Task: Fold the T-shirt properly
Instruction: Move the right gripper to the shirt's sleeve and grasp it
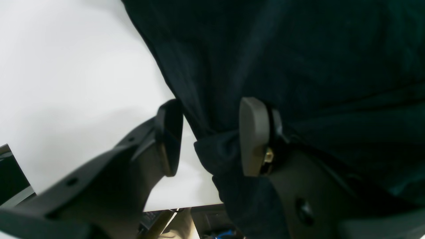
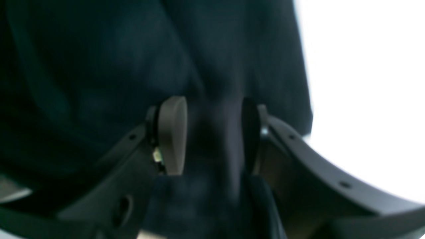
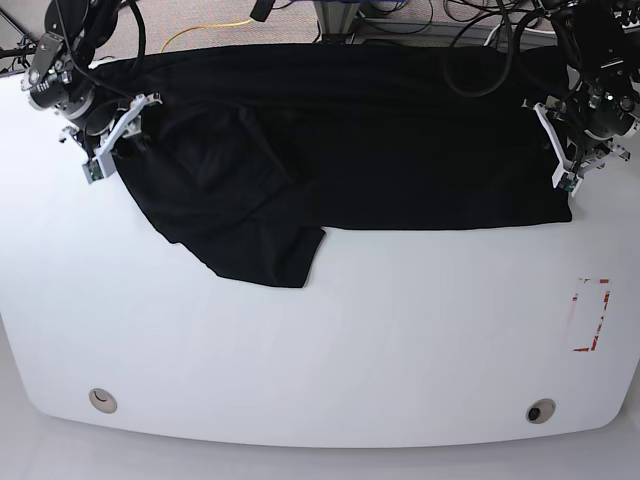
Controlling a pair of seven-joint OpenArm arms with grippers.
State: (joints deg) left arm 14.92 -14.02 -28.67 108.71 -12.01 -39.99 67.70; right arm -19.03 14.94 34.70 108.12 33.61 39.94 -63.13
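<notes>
The base view looks down from high above the near edge of the table [image 3: 320, 340], taking in the whole top; the shirt [image 3: 380, 140] lies across the upper half of the frame, with floor and cables along the top edge. The left wrist view sits just behind its gripper [image 1: 211, 137], very close, facing along the fingers at the shirt [image 1: 298, 59], with bare table [image 1: 66, 66] at upper left. The right wrist view looks the same way past its gripper [image 2: 214, 136], blurred, shirt [image 2: 99, 49] filling the left, table [image 2: 365, 83] at right. All three share shirt and table.
</notes>
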